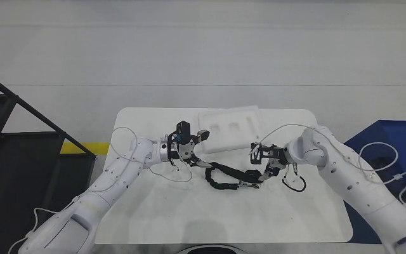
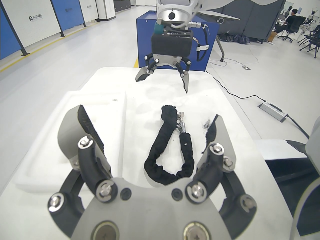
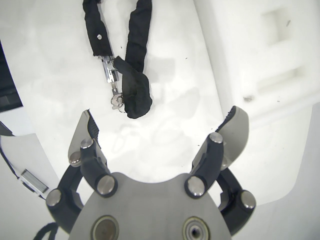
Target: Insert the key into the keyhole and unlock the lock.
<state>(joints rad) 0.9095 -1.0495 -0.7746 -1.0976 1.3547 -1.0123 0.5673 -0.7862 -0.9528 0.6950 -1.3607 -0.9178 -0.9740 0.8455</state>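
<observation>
- The left claw (image 2: 148,114) stood wide open and held nothing. It hung well above the table, over the looped end of the chain.
- The right claw (image 3: 160,114) was also spread wide and empty. It hung near the other end of the chain and faced the left claw across it.
- A chain lock in a black fabric sleeve (image 3: 140,21) lay flat on the table between the two claws. It was bent into a narrow loop, and neither claw touched it.
- At the end nearer the right claw, a short silver metal lock body (image 3: 109,72) stuck out of the sleeve.
- A small silver key on a ring (image 3: 116,100) lay in line with that lock body, with its blade meeting the lock body's end. How far in it sat could not be told. The sleeve's thick closed tip lay just beside the key.
- A white moulded foam tray with shallow recesses (image 1: 228,127) sat on the far part of the table, just beside the left claw.
- A white table with rounded corners (image 1: 190,216) carried all of this.
</observation>
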